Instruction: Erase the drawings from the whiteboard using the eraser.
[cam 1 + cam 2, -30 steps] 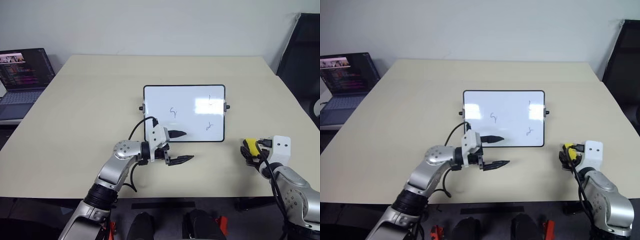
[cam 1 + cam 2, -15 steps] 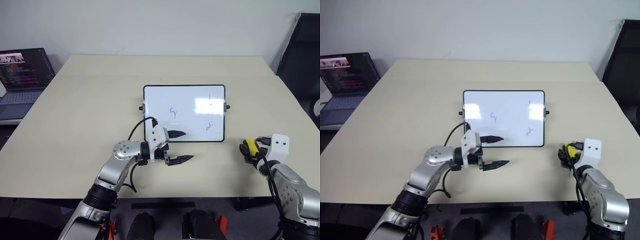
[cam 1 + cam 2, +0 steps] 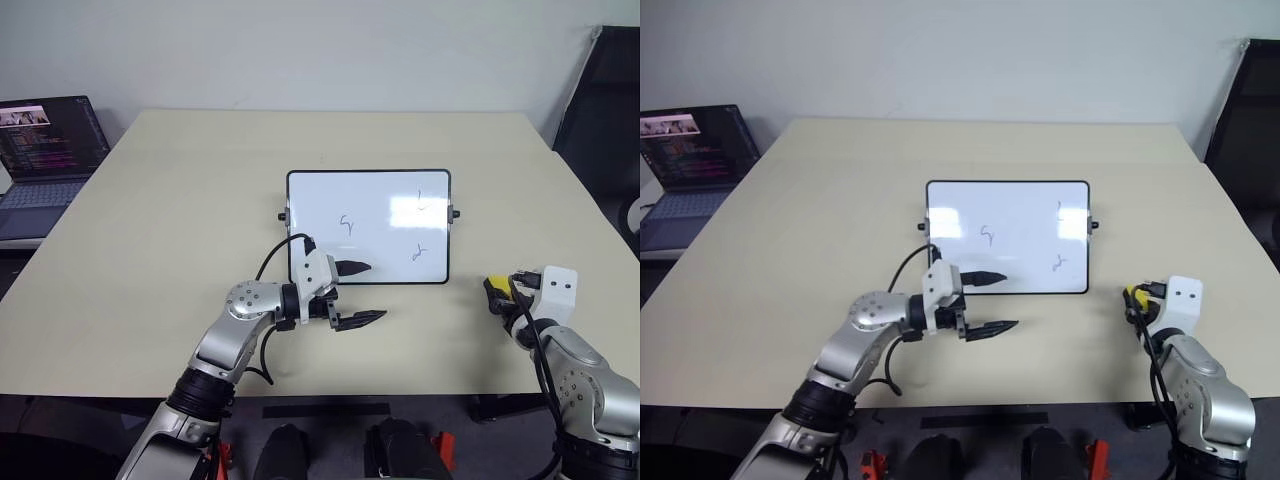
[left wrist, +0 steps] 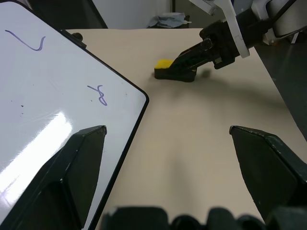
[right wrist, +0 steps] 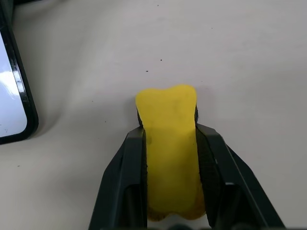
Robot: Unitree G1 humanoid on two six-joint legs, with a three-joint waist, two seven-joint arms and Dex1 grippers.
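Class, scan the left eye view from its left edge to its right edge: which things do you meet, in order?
laptop → left gripper → whiteboard → eraser, held in the right gripper

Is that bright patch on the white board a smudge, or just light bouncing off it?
Just glare: in the left eye view the whiteboard shows a bright patch near its upper right, over one of the drawings; in the left wrist view a streak of it lies across the board, and the eraser throws a soft shadow on the table. In the right wrist view the right pincer looks sharp.
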